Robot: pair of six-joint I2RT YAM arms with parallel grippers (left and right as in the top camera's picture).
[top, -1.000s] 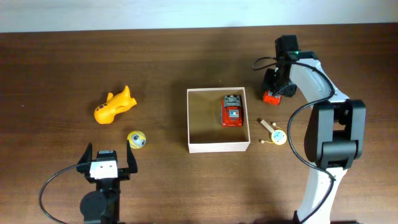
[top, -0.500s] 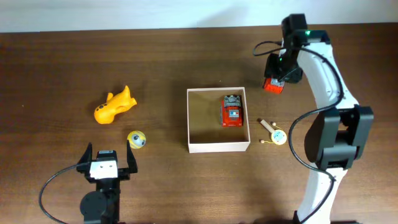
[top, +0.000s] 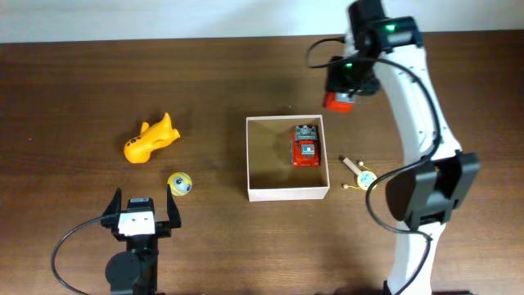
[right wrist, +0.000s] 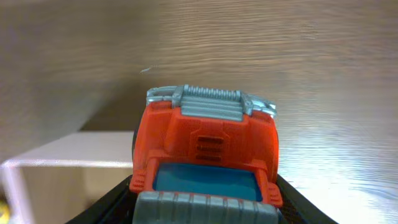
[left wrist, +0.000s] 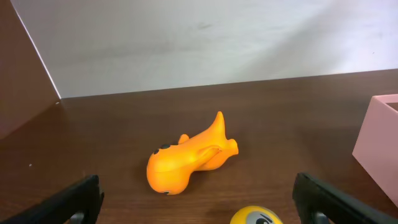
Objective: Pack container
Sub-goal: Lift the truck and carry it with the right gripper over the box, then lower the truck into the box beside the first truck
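The container (top: pixel 254 160), a shallow white-walled box with a tan inside, sits mid-table with a red toy car (top: pixel 305 147) in its right part. My right gripper (top: pixel 337 99) is shut on a second red toy truck (right wrist: pixel 208 155) with a grey grille and blue window, held in the air just beyond the container's far right corner; the container's white wall (right wrist: pixel 68 163) shows below it. My left gripper (top: pixel 144 203) is open and empty near the front edge, in front of a yellow ball (top: pixel 180 183) (left wrist: pixel 256 217) and an orange whale-like toy (top: pixel 150 138) (left wrist: pixel 189 157).
A small yellow and white toy with a stick (top: pixel 362 175) lies right of the container. The container's pink-looking wall (left wrist: pixel 380 143) shows at the right of the left wrist view. A pale wall runs along the table's far edge.
My right gripper lifted the red truck off the table right of the container and carried it up and left towards the container's far right corner. The left arm has not moved.
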